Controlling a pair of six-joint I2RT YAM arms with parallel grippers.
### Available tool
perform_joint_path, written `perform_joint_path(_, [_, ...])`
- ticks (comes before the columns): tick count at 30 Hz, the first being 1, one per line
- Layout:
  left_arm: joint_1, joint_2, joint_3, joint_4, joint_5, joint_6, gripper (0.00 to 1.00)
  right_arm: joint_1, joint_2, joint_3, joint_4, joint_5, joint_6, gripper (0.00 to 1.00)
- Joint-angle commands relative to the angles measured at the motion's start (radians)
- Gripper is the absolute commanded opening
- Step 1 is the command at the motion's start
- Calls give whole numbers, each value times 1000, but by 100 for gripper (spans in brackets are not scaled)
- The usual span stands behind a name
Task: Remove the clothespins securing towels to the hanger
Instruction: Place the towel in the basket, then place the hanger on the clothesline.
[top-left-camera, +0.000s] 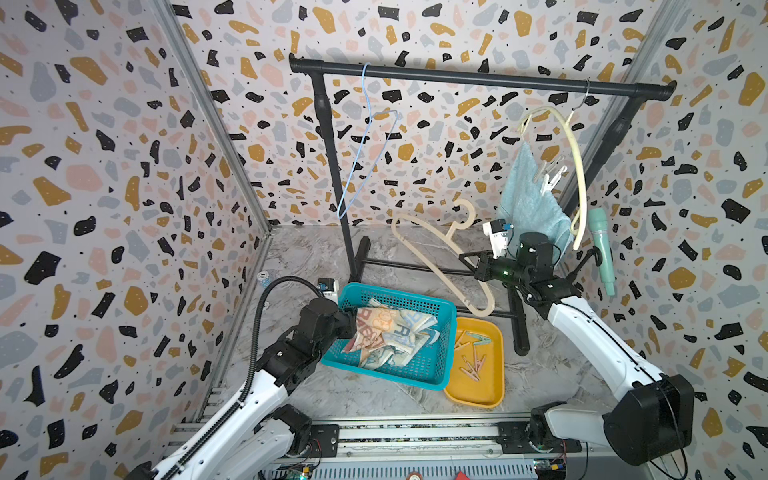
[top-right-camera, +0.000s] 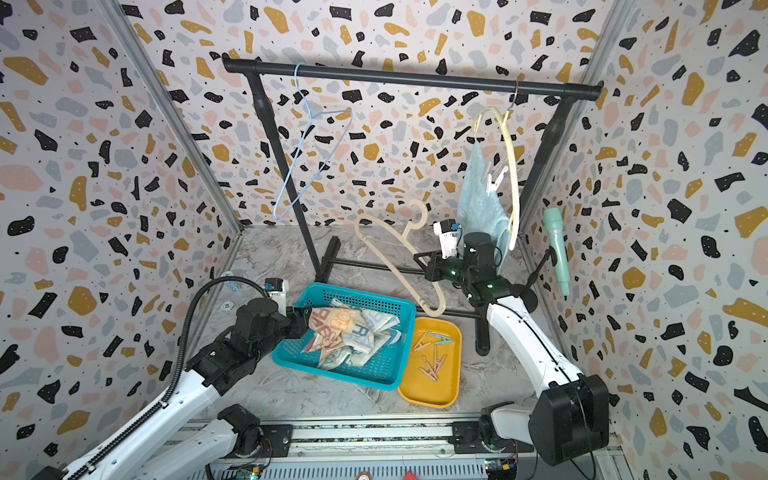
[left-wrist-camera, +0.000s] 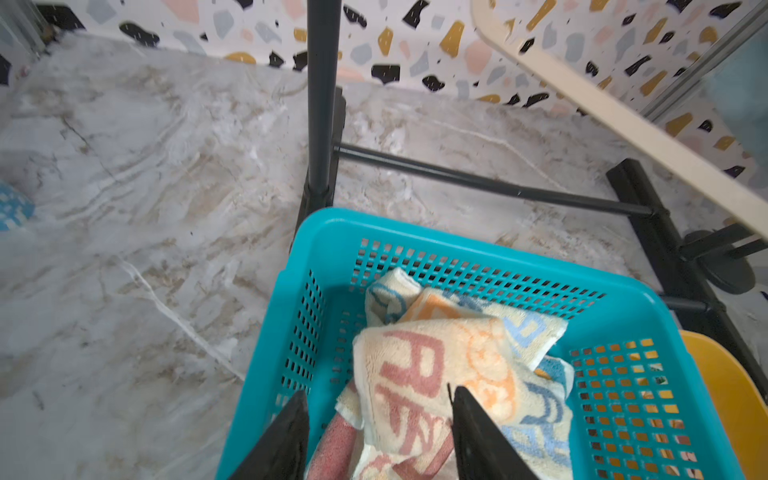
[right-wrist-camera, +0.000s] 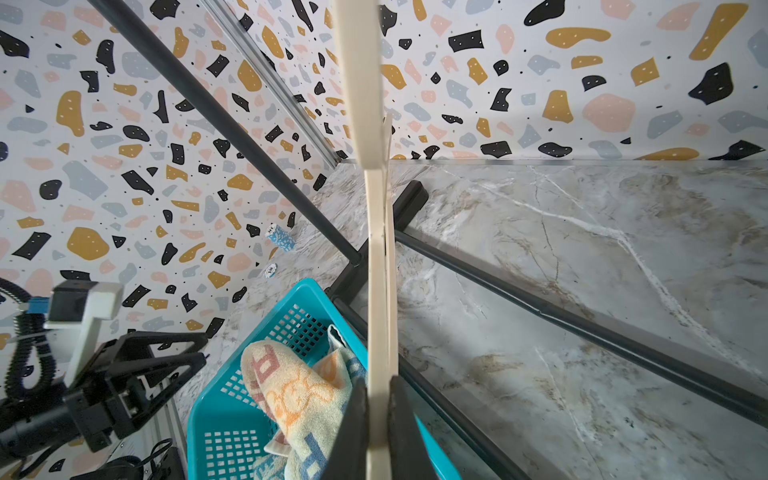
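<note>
Two towels are already off. The lettered towel (left-wrist-camera: 415, 374) lies crumpled in the teal basket (left-wrist-camera: 457, 249) with a blue-printed cloth (left-wrist-camera: 536, 415) partly under it. Loose clothespins (top-left-camera: 471, 365) sit in the yellow tray (top-left-camera: 478, 392), just beside the basket on the right arm's side. The step in hand looks like clearing away between towels. The left fingers (left-wrist-camera: 478, 436) stand released over the basket wall nearest the left arm, spread, with the lettered towel lying slack below and between them; they grip nothing. The right fingers (right-wrist-camera: 353, 428) are clenched on the flat bar of a bare cream hanger (right-wrist-camera: 376, 249), which slants in the air above the basket's far corner. What remains is the light-blue towel (top-left-camera: 528, 199). It hangs high above and beyond the basket, toward the right arm's side, from a pale hanger (top-left-camera: 584, 187) hooked on the black rack (top-left-camera: 457, 77). Pale pegs (top-left-camera: 552, 176) are clipped near its upper edge; how many I cannot tell. They are well apart from both sets of fingers, nearer the right ones. The next move probably calls for the right arm to pass the cream hanger to the left fingers. One arm would then rise from the basket to the pegs, pinch a peg's tail ends squarely to open it, and draw it off a hanger that may well swing.
</note>
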Motion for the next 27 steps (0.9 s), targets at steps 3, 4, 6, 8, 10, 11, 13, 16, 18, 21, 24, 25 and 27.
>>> perform_joint_path(3, [5, 1, 108, -21, 38, 90, 52, 28, -17, 9, 3, -31, -31, 0])
perform_joint_path(4, [5, 11, 135, -21, 62, 106, 50, 41, -18, 12, -7, -25, -41, 0])
perform_joint_path(6, [5, 38, 181, -25, 93, 130, 49, 68, -26, 10, -24, 0, -54, 0])
perform_joint_path(8, [5, 66, 228, -23, 135, 157, 48, 93, -37, 4, -37, 29, -64, 0])
perform_joint_path(10, [3, 89, 261, -4, 184, 170, 46, 113, -46, -8, -43, 44, -64, 0])
perform_joint_path(11, [2, 99, 274, 9, 210, 172, 46, 122, -52, -16, -44, 51, -63, 0])
perform_joint_path(13, [1, 112, 286, 47, 263, 171, 46, 139, -62, -31, -42, 62, -61, 0])
perform_joint_path(16, [-24, 126, 293, 92, 296, 159, 45, 167, -80, -50, -43, 81, -58, 0])
perform_joint_path(18, [-57, 143, 294, 123, 290, 159, 45, 184, -91, -63, -40, 91, -52, 0])
perform_joint_path(21, [-104, 185, 309, 157, 273, 159, 44, 203, -104, -74, -39, 103, -45, 0])
perform_joint_path(24, [-120, 223, 317, 207, 267, 150, 43, 217, -118, -78, -41, 115, -40, 0])
perform_joint_path(25, [-121, 235, 320, 222, 266, 149, 43, 220, -123, -81, -42, 118, -40, 0])
perform_joint_path(27, [-124, 259, 328, 259, 268, 143, 42, 227, -133, -84, -43, 119, -34, 0])
